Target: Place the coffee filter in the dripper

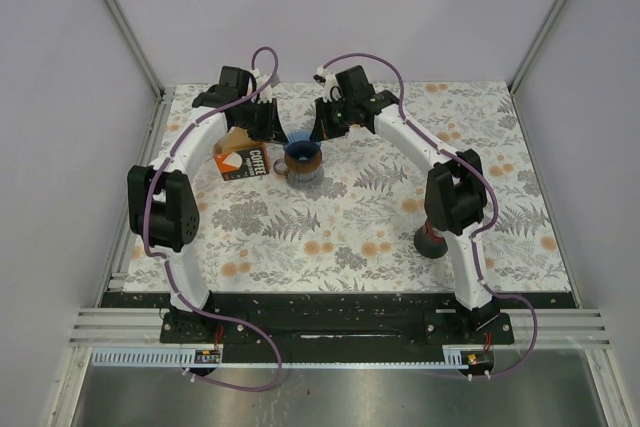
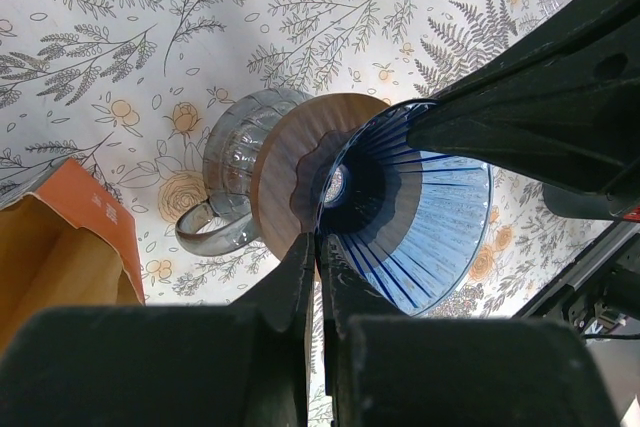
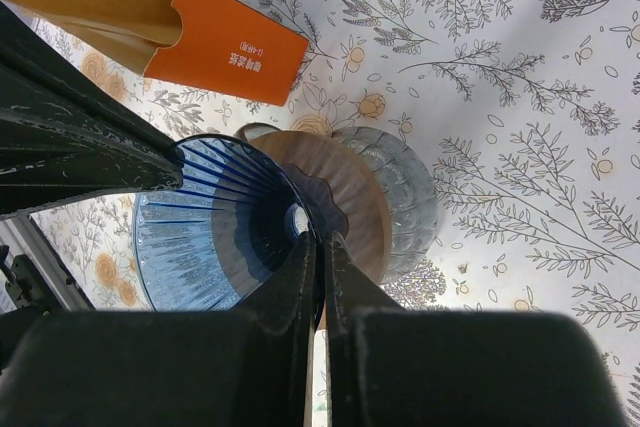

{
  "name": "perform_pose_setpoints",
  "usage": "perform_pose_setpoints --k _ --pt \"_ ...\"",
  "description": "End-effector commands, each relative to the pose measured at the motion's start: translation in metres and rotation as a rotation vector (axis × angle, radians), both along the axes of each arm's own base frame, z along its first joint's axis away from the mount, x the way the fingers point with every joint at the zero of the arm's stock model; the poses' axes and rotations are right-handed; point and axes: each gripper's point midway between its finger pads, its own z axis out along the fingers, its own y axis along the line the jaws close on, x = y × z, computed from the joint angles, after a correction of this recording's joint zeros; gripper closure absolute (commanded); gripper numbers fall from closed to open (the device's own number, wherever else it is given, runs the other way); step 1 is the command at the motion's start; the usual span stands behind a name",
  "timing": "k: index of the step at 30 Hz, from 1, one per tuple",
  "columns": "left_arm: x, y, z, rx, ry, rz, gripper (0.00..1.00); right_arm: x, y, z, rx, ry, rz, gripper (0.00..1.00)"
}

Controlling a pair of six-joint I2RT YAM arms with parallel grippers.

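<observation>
Together, left fingers (image 2: pixel 290 297) and right fingers (image 3: pixel 298 292) pinch the dripper (image 1: pixel 301 153) rim.

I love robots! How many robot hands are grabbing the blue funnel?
2. The left hand pinches the rim of the blue dripper from one side; the right hand pinches it from the other. None look hidden.

A clear ribbed glass server (image 1: pixel 303 179) (image 2: pixel 235 162) (image 3: pixel 405 187) with a loop handle stands upright on a tablecloth (image 1: pixel 350 237) (image 2: pixel 100 27) (image 3: pixel 520 97) printed with grey ferns and orange flowers. Just left of the server in the top view lies a kraft-paper package (image 1: pixel 243 162) (image 2: pixel 95 212) (image 3: pixel 235 42) with an orange-and-white label reading "COFFEE"; the two sit close but apart. Well to the server's right and nearer the table's front edge sits a small dark round object (image 1: pixel 431 242) with a reddish base, partly hidden.
</observation>
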Motion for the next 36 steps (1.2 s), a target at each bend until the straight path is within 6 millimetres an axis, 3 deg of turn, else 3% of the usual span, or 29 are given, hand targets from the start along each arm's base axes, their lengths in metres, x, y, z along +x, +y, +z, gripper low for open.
perform_pose_setpoints --k 1,5,9,16,21,26,30,34,36 --pt "-0.023 0.021 -0.079 0.181 0.166 -0.008 1.00 -0.018 -0.014 -0.064 -0.128 0.115 0.015 1.00" --pt "-0.020 0.020 -0.073 0.176 0.149 -0.011 1.00 -0.019 -0.014 -0.059 -0.120 0.112 0.017 1.00" --pt "-0.006 0.015 -0.040 0.154 0.052 -0.022 0.98 -0.014 -0.012 -0.034 -0.098 0.060 0.016 1.00" --pt "0.006 -0.006 0.039 0.105 -0.134 -0.086 0.60 -0.010 -0.004 0.015 -0.021 -0.012 0.007 0.91" --pt "0.013 -0.005 0.075 0.108 -0.209 -0.068 0.49 -0.008 0.000 0.032 0.006 -0.040 0.011 0.79" --pt "0.016 0.006 0.108 0.171 -0.310 -0.077 0.35 -0.013 0.001 0.037 0.009 -0.033 0.038 0.57" --pt "0.027 0.040 0.124 0.292 -0.375 0.045 0.24 -0.015 0.001 0.054 0.026 -0.065 0.052 0.46" --pt "0.036 0.074 0.119 0.349 -0.362 0.153 0.19 -0.017 0.002 0.076 0.050 -0.112 0.074 0.40" --pt "0.038 0.089 0.105 0.368 -0.324 0.179 0.19 -0.018 -0.001 0.085 0.050 -0.140 0.079 0.38"
